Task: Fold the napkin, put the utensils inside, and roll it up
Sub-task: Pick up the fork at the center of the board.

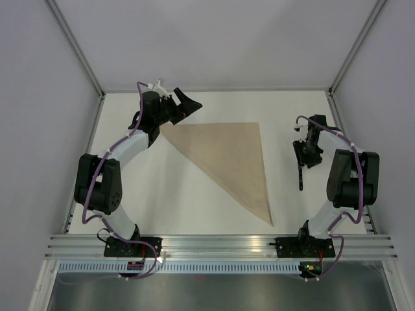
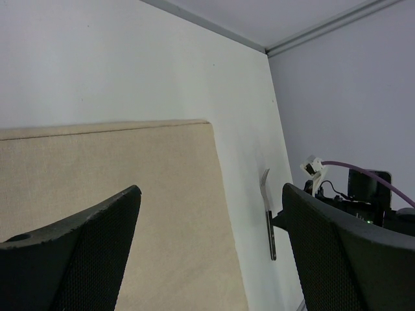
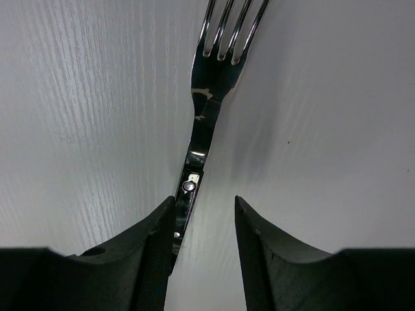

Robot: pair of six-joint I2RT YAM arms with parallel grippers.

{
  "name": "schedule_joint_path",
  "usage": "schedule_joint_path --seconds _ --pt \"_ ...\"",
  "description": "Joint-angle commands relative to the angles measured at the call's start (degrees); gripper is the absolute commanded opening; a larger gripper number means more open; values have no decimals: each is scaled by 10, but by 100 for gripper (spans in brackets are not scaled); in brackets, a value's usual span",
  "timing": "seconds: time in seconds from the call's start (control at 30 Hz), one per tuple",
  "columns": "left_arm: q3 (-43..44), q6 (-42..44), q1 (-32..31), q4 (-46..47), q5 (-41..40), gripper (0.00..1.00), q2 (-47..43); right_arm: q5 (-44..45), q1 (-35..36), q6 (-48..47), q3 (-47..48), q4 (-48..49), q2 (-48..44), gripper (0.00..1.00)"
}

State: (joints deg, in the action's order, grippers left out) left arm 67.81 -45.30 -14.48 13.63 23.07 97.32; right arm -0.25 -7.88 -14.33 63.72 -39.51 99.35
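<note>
fork [image 3: 209,78]: lay flat just right of the napkin [image 1: 227,155], long axis near-to-far.
right gripper [image 3: 204,206]: nearer; we saw its fingers apart astride the handle, tines ahead, handle close against one finger.
left gripper [image 2: 211,194]: fingers wide apart over the napkin's far-left corner.

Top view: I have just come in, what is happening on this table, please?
Two robot arms are working on a napkin roll. The napkin lies flat on the table, folded into a triangle. The left arm hovers by the napkin's far left corner, jaws wide open and empty. The right arm is down at the fork, which lies on the table to the right of the napkin. Its jaws stand apart at the handle end, not closed on it.
</note>
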Motion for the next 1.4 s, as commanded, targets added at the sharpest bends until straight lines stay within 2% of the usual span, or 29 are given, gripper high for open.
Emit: schedule_joint_path --seconds 0.0,0.1,0.3,0.43,0.5,0.6,0.73,0.87,1.0,1.13,1.37 --pt "-7 17 3 23 15 94 -25 14 -1 18 -9 2 -6 48" --pt "-10 15 3 23 16 94 -26 14 -1 20 -15 11 -2 47" --pt "-15 15 3 18 10 94 -31 18 -1 18 -32 27 8 33" --pt "-15 17 3 9 7 94 -34 14 -1 14 -43 38 15 29" --pt "-15 19 3 4 2 94 -39 15 -1 6 -48 45 16 21" --pt "-13 21 3 -5 -4 94 -43 24 -1 -12 -31 51 2 1" --pt "-13 29 3 -26 -18 93 -64 -11 4 -33 62 9 -12 0" --pt "-5 40 3 -66 -42 93 -100 -15 51 -35 135 -13 -14 0" --pt "15 44 3 -111 -80 94 -135 -31 154 -4 185 -24 5 0" --pt "48 45 3 -184 -164 94 -160 -46 250 44 214 -16 40 0" --pt "76 49 6 -251 -219 95 -188 -24 412 78 292 -28 114 1"
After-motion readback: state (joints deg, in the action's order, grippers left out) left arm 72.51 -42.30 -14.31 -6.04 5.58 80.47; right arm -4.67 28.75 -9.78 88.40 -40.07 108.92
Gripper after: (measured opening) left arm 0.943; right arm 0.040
